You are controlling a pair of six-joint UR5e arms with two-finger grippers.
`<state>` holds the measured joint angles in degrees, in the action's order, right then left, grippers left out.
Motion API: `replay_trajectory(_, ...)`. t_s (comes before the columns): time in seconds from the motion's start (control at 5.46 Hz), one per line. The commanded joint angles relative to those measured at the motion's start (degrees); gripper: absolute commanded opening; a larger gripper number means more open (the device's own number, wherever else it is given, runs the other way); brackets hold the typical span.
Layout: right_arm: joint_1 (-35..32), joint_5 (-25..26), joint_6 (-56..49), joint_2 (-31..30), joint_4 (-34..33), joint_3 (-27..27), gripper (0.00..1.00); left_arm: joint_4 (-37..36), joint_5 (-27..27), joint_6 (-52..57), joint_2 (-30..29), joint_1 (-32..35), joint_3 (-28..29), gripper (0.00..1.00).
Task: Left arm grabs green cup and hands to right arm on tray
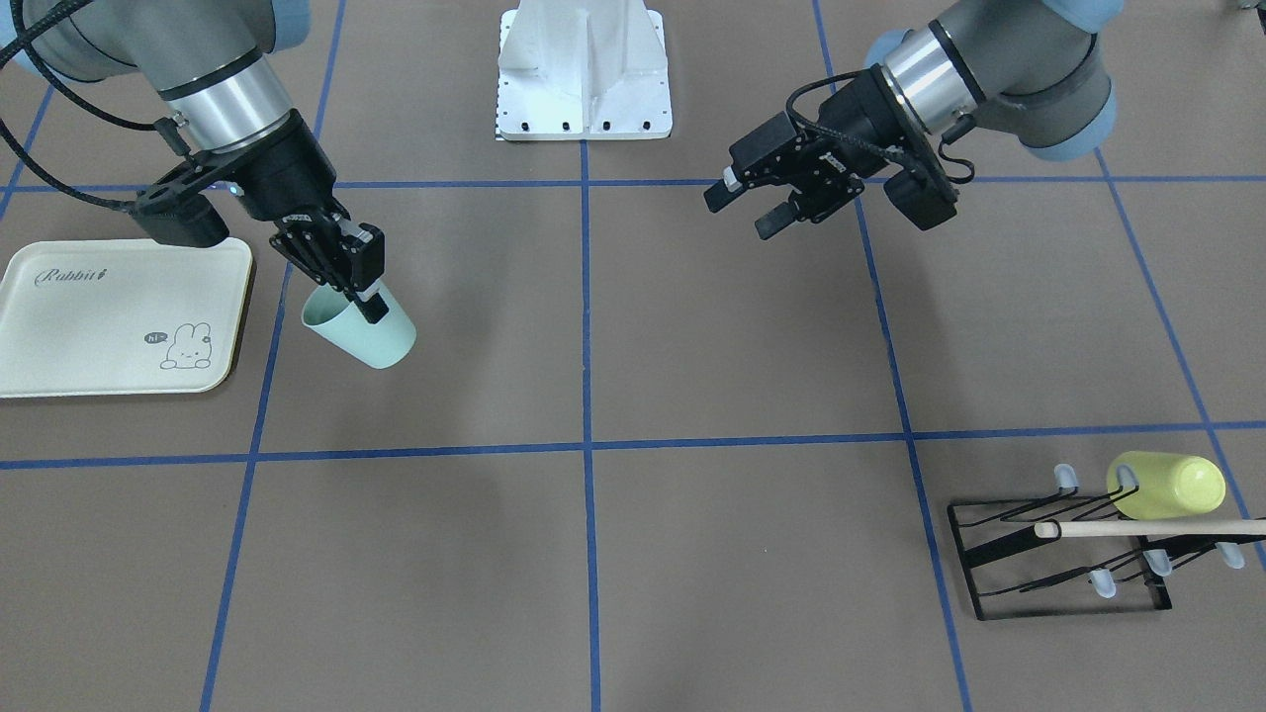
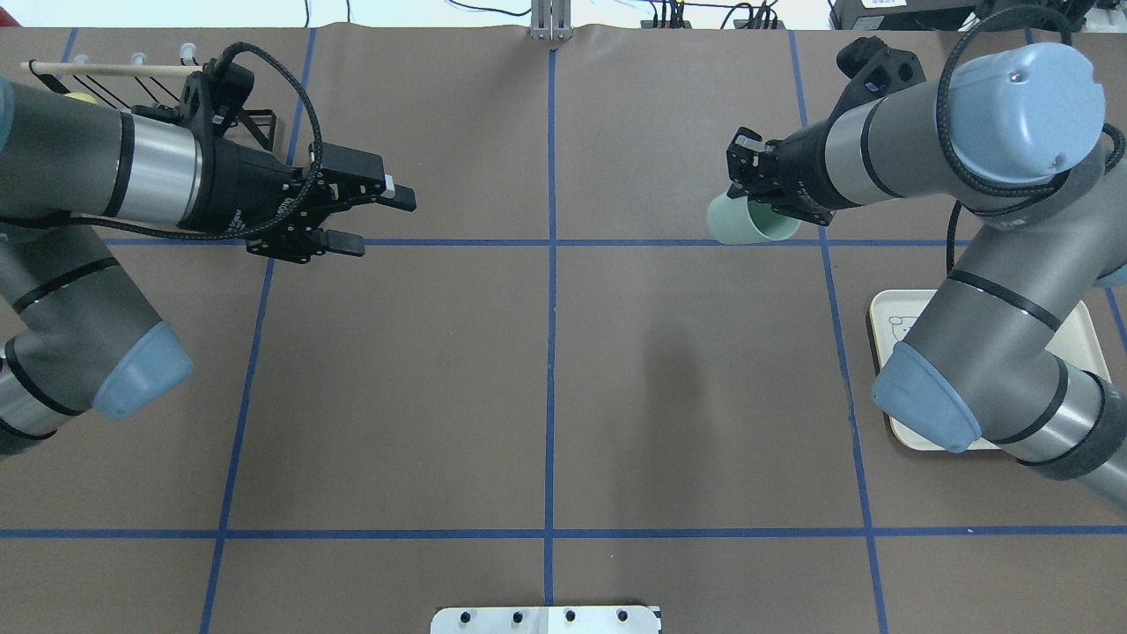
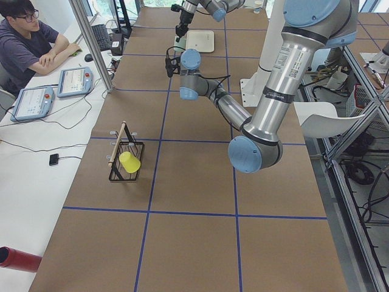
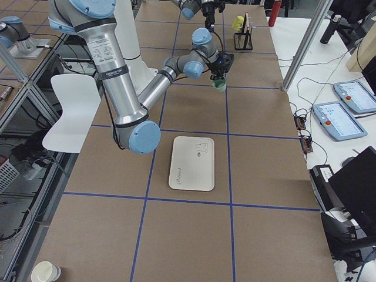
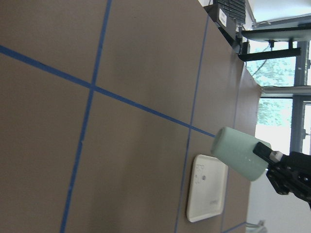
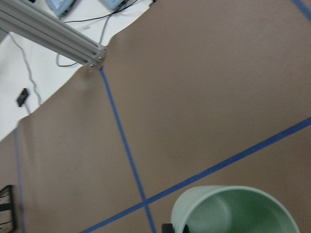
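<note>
The right claw [image 1: 361, 297] is pinching the green cup [image 1: 368, 336] by its rim, one finger seemingly inside the mouth and one outside, which is leaving the base free to be set down. The cup is hanging tilted above the counter [image 1: 633, 554], just beside the tray [image 1: 89, 336] but not over it. The left claw [image 1: 744, 213] is hovering spread and empty, well apart, so the hand-over looks done to me; only the placing is remaining.
</note>
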<state>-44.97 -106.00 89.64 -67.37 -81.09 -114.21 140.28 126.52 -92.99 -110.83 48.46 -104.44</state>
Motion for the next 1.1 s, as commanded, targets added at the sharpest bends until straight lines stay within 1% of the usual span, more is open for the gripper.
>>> replay_trajectory(0.0,-0.90,0.27,-16.51,-0.56,-20.41,-4.42,0.00,-15.81,0.91,24.01,5.85,5.30,-1.37,1.00)
replay_trajectory(0.18,-1.08,0.36,-22.96,-1.70,-28.08,-6.62,0.00,-27.32,0.92,40.44,9.28,9.16,-3.12,1.00)
replay_trajectory(0.37,-1.08,0.01,-29.29,-8.85,-27.46,-10.03,0.00,-35.52,0.92,56.61,11.66,14.16,-3.31,1.00)
replay_trajectory(0.55,-1.08,0.01,-32.66,-12.92,-25.97,-11.81,0.00,-41.52,0.92,67.65,13.95,18.29,-3.31,1.00)
replay_trajectory(0.73,-1.08,-0.43,-35.91,-20.97,-14.21,-11.56,0.00,-48.54,0.57,82.81,14.84,23.90,-2.36,1.00)
replay_trajectory(0.92,-1.86,-1.30,-37.51,-27.84,-4.44,-10.17,0.00,-54.27,0.48,93.15,15.03,30.05,-1.21,1.00)
